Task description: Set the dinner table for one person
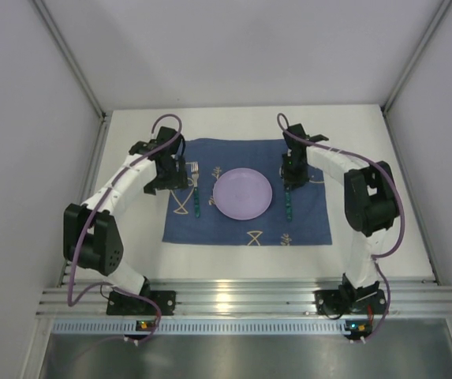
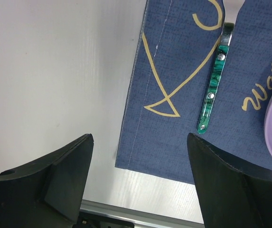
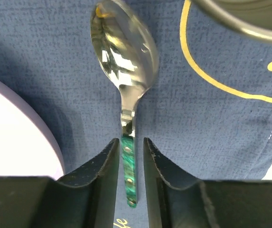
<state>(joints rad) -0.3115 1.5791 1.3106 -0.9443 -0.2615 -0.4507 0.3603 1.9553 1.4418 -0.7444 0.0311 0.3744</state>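
Top external view: a metal rail [image 1: 241,300] runs nearest, then the white counter [image 1: 383,237], boxed in by grey walls [image 1: 233,47]. On the counter a blue cloth [image 1: 304,225] carries a plate [image 1: 243,193], a fork [image 1: 196,197] and a spoon [image 1: 289,207]. The left wrist view cuts off the fork's tines. The left pincer [image 2: 140,183] gapes wide over the counter at the cloth's corner. The right pincer [image 3: 132,175] is narrow about the spoon's handle above the cloth; I cannot tell if it grips.
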